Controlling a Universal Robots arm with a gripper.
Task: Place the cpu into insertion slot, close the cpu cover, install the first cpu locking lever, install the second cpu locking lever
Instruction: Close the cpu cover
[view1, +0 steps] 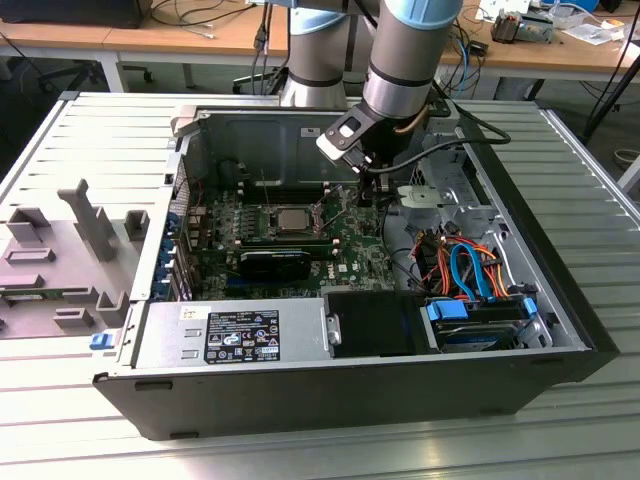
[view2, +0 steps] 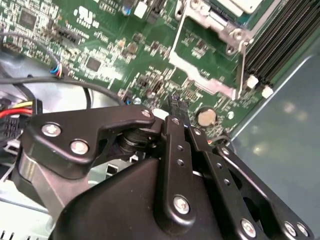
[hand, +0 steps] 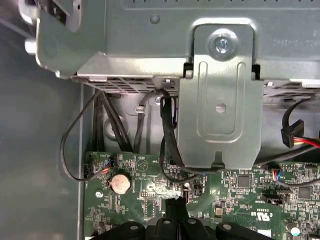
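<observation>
Sitting in the insertion slot (view1: 269, 222) inside the case (view1: 300, 395), the cpu (view1: 293, 217) lies near empty, closed-together jaws.

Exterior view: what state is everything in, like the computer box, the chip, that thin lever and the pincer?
computer case, open, lying on its side.
cpu, seated in the insertion slot.
cpu cover, looks open, swung up away from the cpu.
locking lever, looks raised, not latched.
pincer, shut, holding nothing, over the green board.
</observation>
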